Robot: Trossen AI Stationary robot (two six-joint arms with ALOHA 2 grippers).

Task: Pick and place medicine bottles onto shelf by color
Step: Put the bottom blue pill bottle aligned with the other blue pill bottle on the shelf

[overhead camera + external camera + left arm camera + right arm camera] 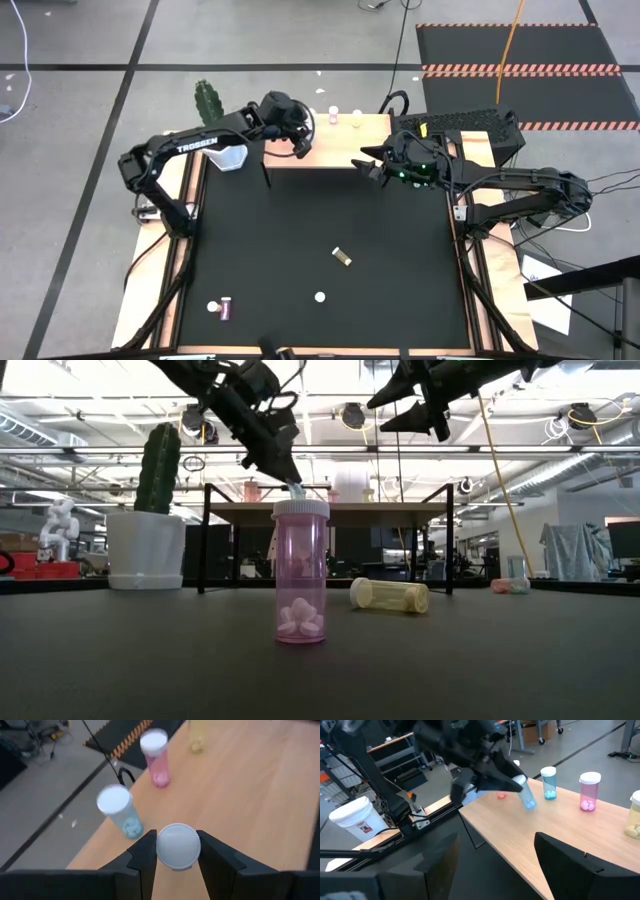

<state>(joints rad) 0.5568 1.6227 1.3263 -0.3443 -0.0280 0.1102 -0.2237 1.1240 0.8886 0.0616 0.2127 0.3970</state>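
Holding a blue bottle point(178, 846) by its cap, the left gripper point(174, 851) hangs over the shelf point(260, 795) near its left end, fingers point(144, 854) clamped on the cap, bottle tilted in the right wrist view. Just beyond stand a second blue bottle point(120, 810), then a pink one point(156, 757), then a yellow one point(196, 735).

Risks: released tilted, it may topple or roll off the near edge; lowered too close, it could knock its blue neighbour.

Right gripper point(366, 168) waits off the shelf's right end, fingers apart, empty. More bottles remain on the mat point(300, 220), pink point(300, 572) upright, yellow point(390, 594) on its side.
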